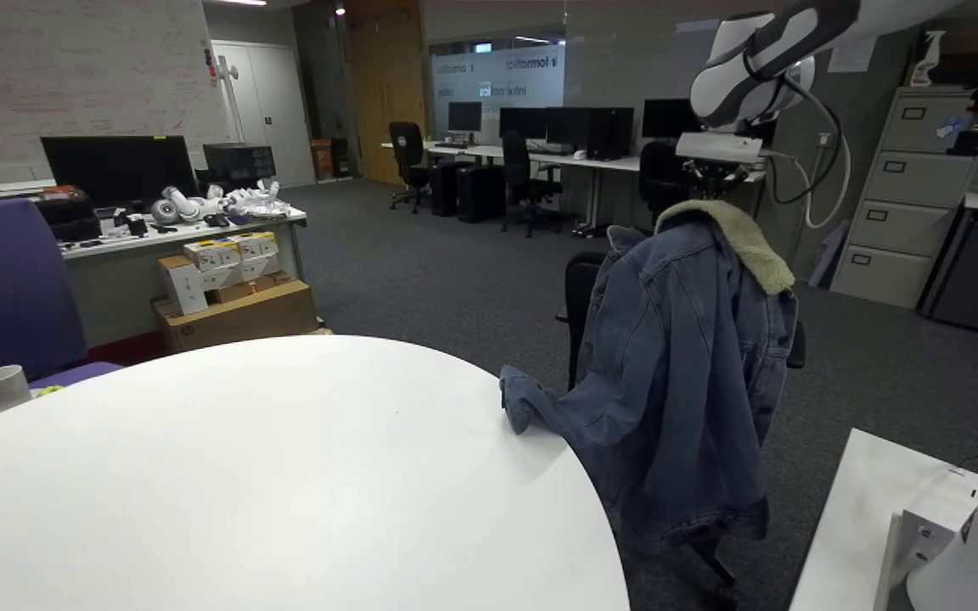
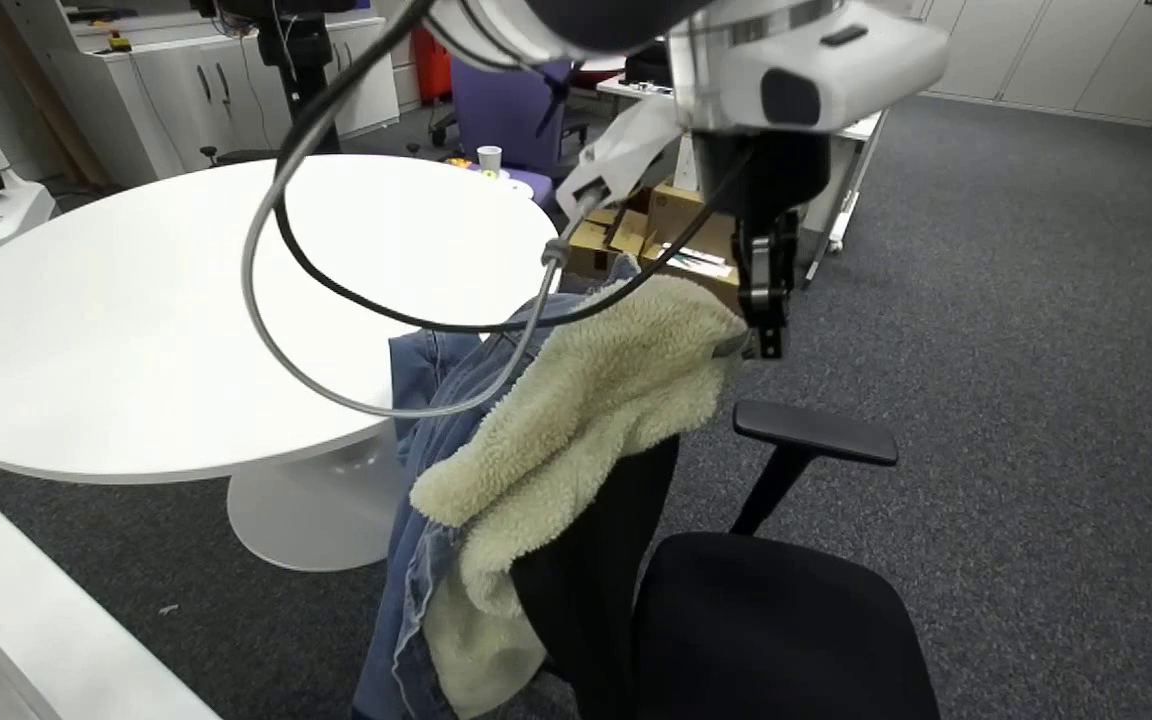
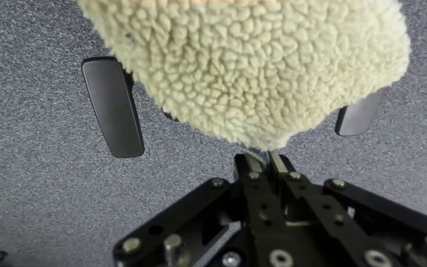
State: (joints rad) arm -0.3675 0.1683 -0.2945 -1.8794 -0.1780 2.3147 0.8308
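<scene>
Claw (image 3: pixel 265 161) is pinching the jacket (image 1: pixel 667 348) by a fleecy corner (image 3: pixel 260 126); the jacket is hanging over the chair (image 2: pixel 771 625), one sleeve (image 1: pixel 525 406) lying on the table (image 1: pixel 285 475). So slight a hold is probably calling for slow, smooth movement, minding that sleeve's drag.

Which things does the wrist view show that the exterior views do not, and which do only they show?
Only the wrist view: a denim edge caught between the closed jaws. Only the exterior views: the round white table, the cup and the purple chair. Both: the jacket with its cream fleece, the jaws, a black armrest and the grey carpet.
</scene>
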